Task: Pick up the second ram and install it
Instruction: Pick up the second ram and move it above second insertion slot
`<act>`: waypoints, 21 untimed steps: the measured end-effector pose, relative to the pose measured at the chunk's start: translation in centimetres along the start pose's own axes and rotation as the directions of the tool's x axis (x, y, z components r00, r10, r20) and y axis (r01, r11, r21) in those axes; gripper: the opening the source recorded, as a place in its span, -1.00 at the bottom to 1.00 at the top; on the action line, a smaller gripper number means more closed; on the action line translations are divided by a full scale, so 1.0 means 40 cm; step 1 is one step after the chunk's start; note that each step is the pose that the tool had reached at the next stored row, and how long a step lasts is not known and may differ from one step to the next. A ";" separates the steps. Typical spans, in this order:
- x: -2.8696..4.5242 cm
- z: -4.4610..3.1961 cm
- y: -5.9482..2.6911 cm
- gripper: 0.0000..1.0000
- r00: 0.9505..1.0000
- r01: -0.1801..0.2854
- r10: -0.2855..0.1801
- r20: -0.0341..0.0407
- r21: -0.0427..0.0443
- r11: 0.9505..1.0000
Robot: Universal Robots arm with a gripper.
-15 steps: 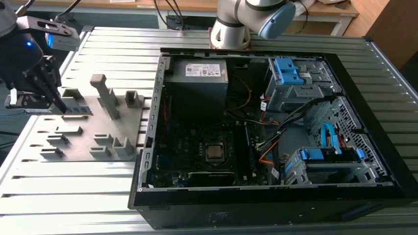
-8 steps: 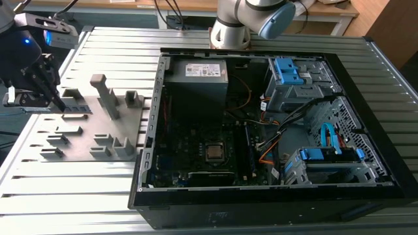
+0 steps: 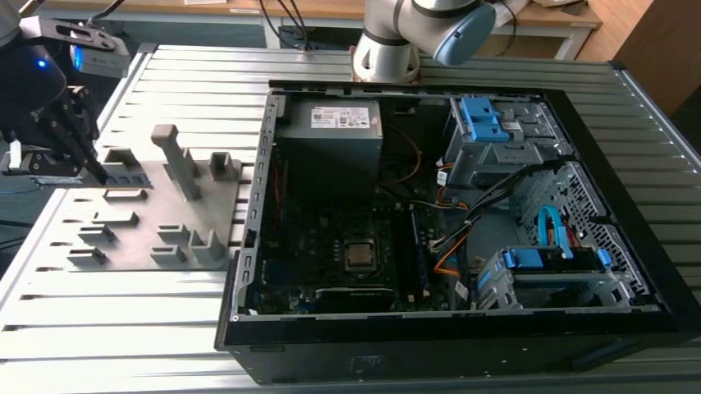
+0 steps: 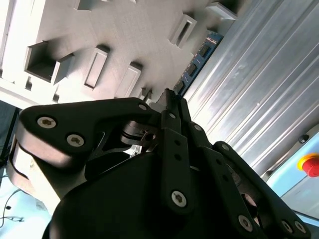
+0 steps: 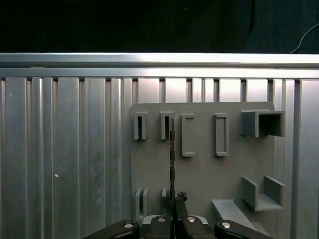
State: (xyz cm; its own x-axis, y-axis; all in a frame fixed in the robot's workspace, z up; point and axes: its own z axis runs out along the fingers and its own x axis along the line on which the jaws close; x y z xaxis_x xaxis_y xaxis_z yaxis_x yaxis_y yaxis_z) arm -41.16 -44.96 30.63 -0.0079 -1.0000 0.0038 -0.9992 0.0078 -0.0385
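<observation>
Because the gripper (image 4: 170, 97) has its fingers (image 4: 174, 144) pinched shut near the middle of the second ram (image 5: 172, 149), which stands on edge in the grey holder plate (image 5: 204, 179), that centred hold is unlikely to tilt or jam it

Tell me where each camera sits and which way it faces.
Exterior view: high up, looking down on case, plate and ram; arm base and gripper show.
First wrist view: behind the gripper, squarely facing the plate, ram edge-on.
Second wrist view: close behind the gripper, looking obliquely at plate and ram.
All three share gripper, plate and ram.
</observation>
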 end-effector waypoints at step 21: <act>0.000 -0.037 -0.001 -0.73 1.000 0.000 0.000 0.000 0.000 1.000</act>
State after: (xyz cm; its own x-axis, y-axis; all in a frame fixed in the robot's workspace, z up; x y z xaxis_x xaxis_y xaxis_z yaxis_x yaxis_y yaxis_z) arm -41.16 -44.96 32.10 -0.0079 -1.0000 0.0037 -0.9992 0.0078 -0.0386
